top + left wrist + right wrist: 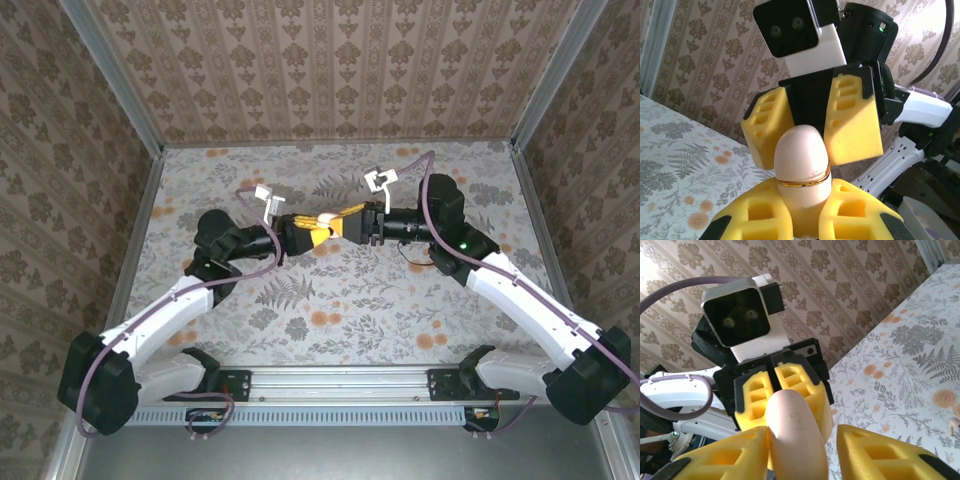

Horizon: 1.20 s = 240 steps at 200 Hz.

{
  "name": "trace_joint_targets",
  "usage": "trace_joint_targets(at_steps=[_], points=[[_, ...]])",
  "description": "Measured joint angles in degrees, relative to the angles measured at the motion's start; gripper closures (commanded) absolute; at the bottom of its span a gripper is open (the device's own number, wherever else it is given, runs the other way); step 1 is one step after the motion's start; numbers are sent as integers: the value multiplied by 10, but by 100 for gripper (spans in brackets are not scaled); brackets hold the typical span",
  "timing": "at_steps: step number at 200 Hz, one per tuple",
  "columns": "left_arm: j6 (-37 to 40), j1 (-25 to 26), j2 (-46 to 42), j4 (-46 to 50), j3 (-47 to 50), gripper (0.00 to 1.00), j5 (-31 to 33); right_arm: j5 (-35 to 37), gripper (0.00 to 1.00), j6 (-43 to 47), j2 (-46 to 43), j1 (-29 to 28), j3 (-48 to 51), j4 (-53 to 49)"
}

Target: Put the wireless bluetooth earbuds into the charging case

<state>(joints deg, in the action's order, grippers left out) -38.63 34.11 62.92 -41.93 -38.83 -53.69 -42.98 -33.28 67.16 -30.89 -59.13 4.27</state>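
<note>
The charging case (325, 219) is a smooth white pebble with a thin gold band, held in the air above the table's middle, lid closed. My left gripper (316, 233) is shut on its lower half; in the left wrist view its yellow pads (755, 210) press both sides of the case (802, 160). My right gripper (346, 216) faces it from the other side, open: one pad (735, 455) touches the case (795, 425) and the other pad (880, 455) stands apart. A tiny pale piece that looks like an earbud (954, 424) lies on the table.
The floral tablecloth (380, 290) lies below both grippers. Patterned walls and metal frame posts (135, 110) close in the back and sides. The arms' base rail (340, 385) runs along the near edge.
</note>
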Motion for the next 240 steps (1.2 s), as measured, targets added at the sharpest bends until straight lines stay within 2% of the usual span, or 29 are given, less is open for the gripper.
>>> trace_joint_targets(at_steps=[91,154,190,218,240], points=[[99,4,-48,72,17,100,14,-6,44,-32,31,26,-6,-19],[219,-14,-149,247,26,100,88,14,43,-45,21,29,-43,-94],[286,-24,-215,367,29,100,151,63,45,-40,20,26,-59,-143],[330,-24,-268,443,31,100,190,127,48,-9,77,2,-104,-202],[354,-24,-311,485,38,100,206,164,50,21,176,-33,-173,-242]])
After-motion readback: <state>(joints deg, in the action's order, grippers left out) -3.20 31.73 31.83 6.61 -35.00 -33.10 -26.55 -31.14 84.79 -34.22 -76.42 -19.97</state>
